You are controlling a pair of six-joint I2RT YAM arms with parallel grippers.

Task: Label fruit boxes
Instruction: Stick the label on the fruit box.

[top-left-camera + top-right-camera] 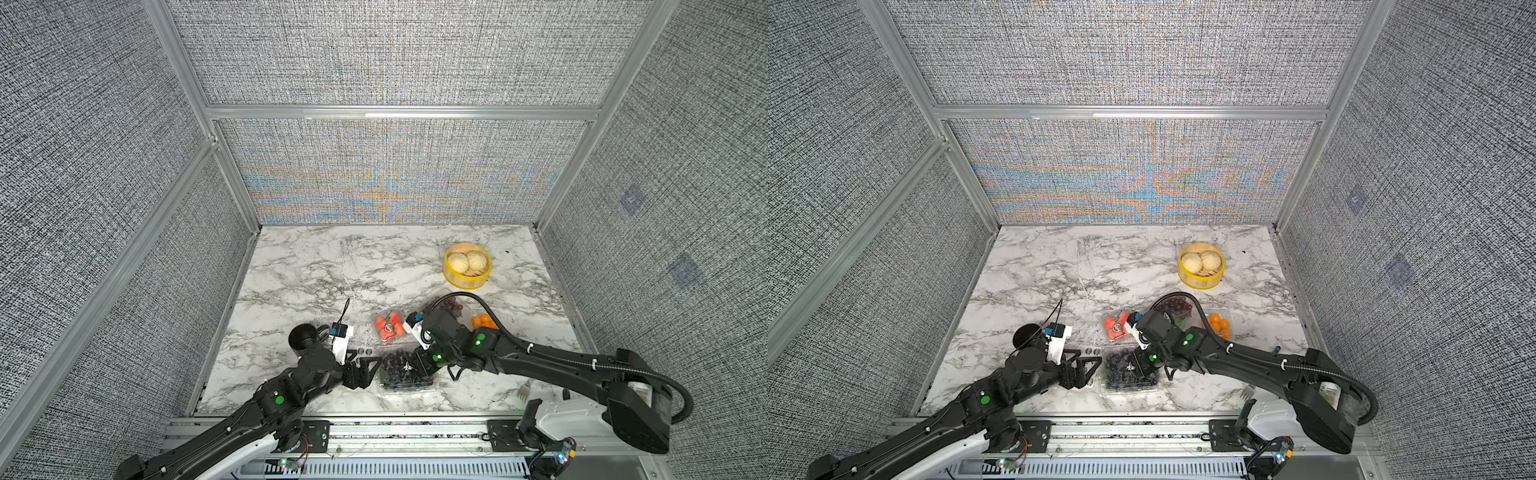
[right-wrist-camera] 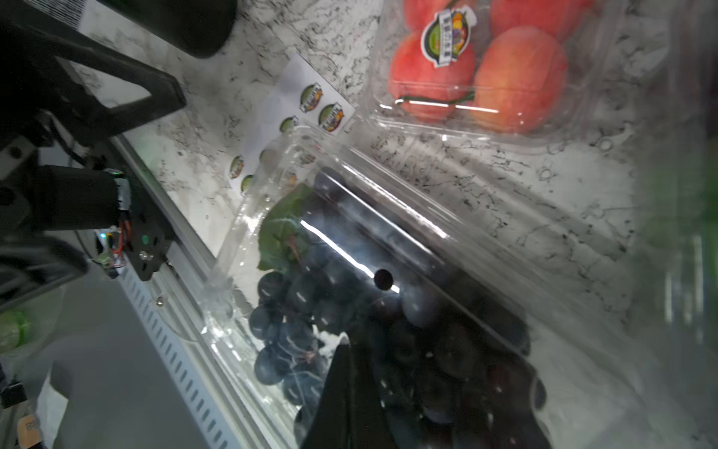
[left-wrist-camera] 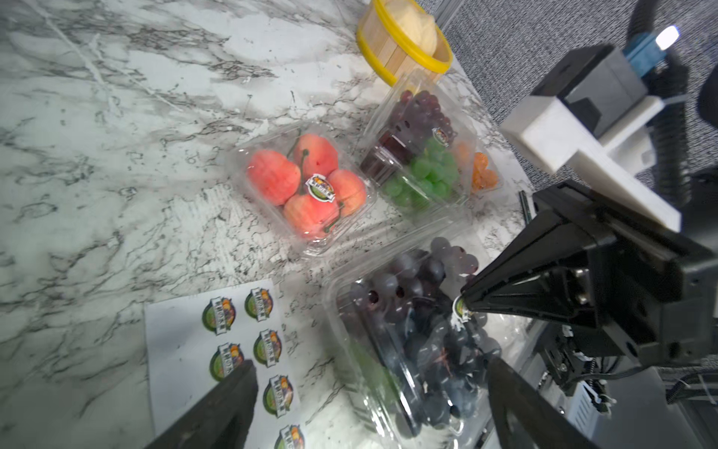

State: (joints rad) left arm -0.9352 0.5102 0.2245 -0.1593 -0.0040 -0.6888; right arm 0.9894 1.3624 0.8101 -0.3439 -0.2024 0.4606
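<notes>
— So where does the dark grape box (image 1: 405, 372) sit?
— Near the front edge of the counter (image 1: 316, 270), between the two arms. Its clear lid is down, and a small round sticker (image 3: 461, 309) lies against the lid.
— Who is on it?
— The right gripper (image 3: 466, 299). Its black fingers are pressed together into one point, and the tip rests right at that sticker on the lid. The right arm reaches in low from the front right corner, elbow bent, wrist tipped down over the box.
— And the others?
— The red fruit box (image 3: 307, 182) stands just behind the dark one and already wears a sticker on its lid. Beside it is the purple-and-green grape box (image 3: 421, 155), also with a sticker, and the orange fruit box (image 1: 484, 322) is further to the right, partly behind the right arm.
— The left side?
— The left gripper (image 1: 365, 368) is a little above the counter, just beside the dark grape box, its fingers spread wide and holding nothing. The left arm stretches in from the front left, nearly flat.
— Anything under it?
— The white sticker sheet (image 3: 217, 350), flat on the counter, with rows of round labels on it. A black cup (image 1: 302, 337) stands to the left of that wrist, and the yellow steamer basket (image 1: 466, 266) with pale buns is well back on the right
</notes>
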